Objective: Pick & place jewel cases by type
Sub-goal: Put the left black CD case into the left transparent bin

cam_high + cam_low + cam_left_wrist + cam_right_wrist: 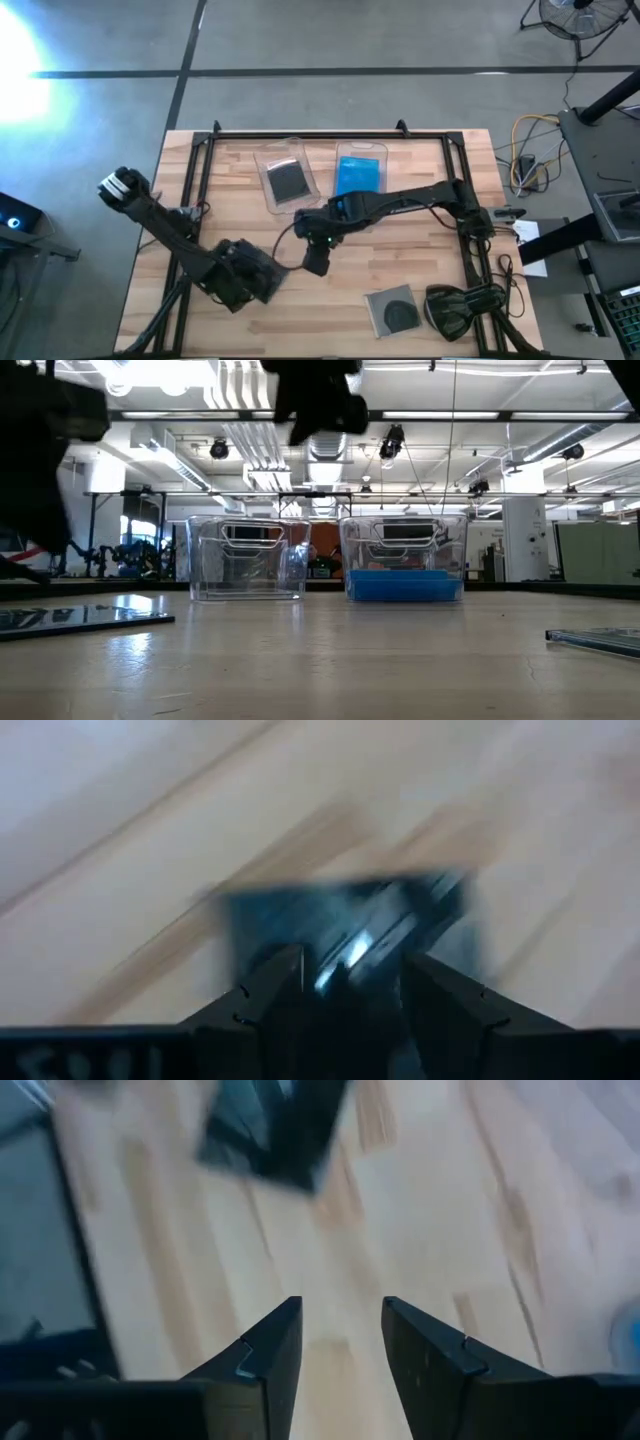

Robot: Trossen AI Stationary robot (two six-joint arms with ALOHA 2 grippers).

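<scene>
1. Lower right of the high view: a dark grey jewel case [391, 311] lies flat on the wooden table [420, 255], just beside a bulky dark curved device [462, 306] at the table's lower-right corner. In the low view a case edge [596, 639] shows at the right edge of frame.
2. Lower left of the high view: the left gripper [262, 283] sits low over the table. Its wrist view shows the fingers [262, 995] set narrow around a dark jewel case [340, 925]; blur hides whether they actually grip it, so cannot tell. That case also shows flat at the lower left of the low view [80, 617].
3. Centre of the high view: the right gripper [317, 262] hangs above bare wood, arm reaching in from the right. Its wrist view shows the fingers [272, 1350] apart with a moderate gap, nothing between them.
4. Upper centre of the high view: two clear plastic bins side by side. The left bin [266, 160] holds a dark jewel case [288, 181]. The right bin [360, 150] holds blue jewel cases [359, 176], seen as a blue stack [404, 585] in the low view.
5. Beyond the table: grey floor with dark lines [300, 72]; a fan [575, 15] at the upper right.
</scene>
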